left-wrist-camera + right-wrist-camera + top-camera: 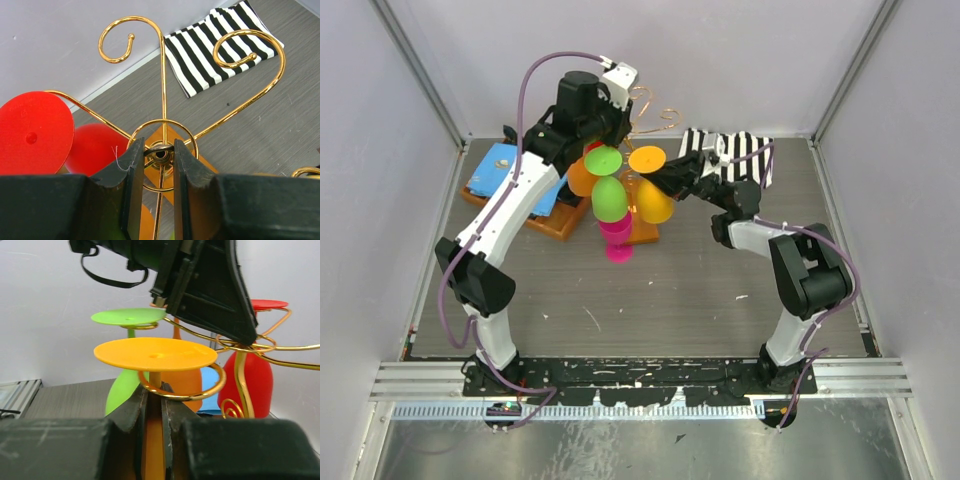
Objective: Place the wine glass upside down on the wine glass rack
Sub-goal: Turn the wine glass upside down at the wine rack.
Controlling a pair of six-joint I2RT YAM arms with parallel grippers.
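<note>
Step in hand: seating. Your right gripper (155, 396) pinches the stem of the orange wine glass (155, 354). The glass hangs inverted near the green wine glass (129, 316), foot up, bowl down, long axis vertical. Its stem sits inside 1 scroll loop of the wine glass rack (162, 75). Your left gripper (159, 151) clamps the rack's centre hub. Next move, as judged: lower until the foot rests on the loop, then release.

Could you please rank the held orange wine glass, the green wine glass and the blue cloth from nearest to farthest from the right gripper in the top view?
1. Orange wine glass: stem in the jaws of the right gripper.
2. Green wine glass: just left, hanging on the wine glass rack.
3. Blue cloth: far left, on the wooden tray.
</note>
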